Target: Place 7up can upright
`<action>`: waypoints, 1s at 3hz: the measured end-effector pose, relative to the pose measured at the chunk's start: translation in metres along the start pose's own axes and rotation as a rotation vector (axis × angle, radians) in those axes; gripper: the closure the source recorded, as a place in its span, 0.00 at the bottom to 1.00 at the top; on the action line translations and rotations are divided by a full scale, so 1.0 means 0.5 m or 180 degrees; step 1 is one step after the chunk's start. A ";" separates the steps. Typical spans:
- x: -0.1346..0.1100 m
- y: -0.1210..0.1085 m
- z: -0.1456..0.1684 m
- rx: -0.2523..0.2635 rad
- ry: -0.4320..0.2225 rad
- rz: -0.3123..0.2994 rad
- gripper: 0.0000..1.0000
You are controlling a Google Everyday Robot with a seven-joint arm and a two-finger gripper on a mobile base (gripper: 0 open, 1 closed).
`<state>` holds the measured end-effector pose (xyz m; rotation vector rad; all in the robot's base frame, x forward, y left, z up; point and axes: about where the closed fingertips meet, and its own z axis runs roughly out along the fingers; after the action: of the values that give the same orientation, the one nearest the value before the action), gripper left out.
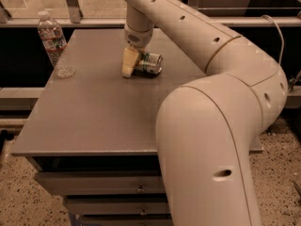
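Observation:
The 7up can [150,63] lies on its side on the grey table [94,112], towards the back middle, with a silver end facing right. Its body is white and green. My gripper [131,64] reaches down from the arm right at the can's left end, its cream-coloured tip against the table top beside the can. The part of the gripper behind the can is hidden, so its hold on the can cannot be made out.
A clear plastic water bottle [51,34] stands at the table's back left. My arm's large links [211,140] fill the right foreground. Drawers [103,189] sit under the table.

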<state>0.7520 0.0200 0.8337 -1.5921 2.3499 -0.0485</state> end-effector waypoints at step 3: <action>0.005 -0.009 -0.088 -0.0003 -0.0430 -0.0014 1.00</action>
<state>0.7439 0.0100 0.8758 -1.5501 2.2441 0.0576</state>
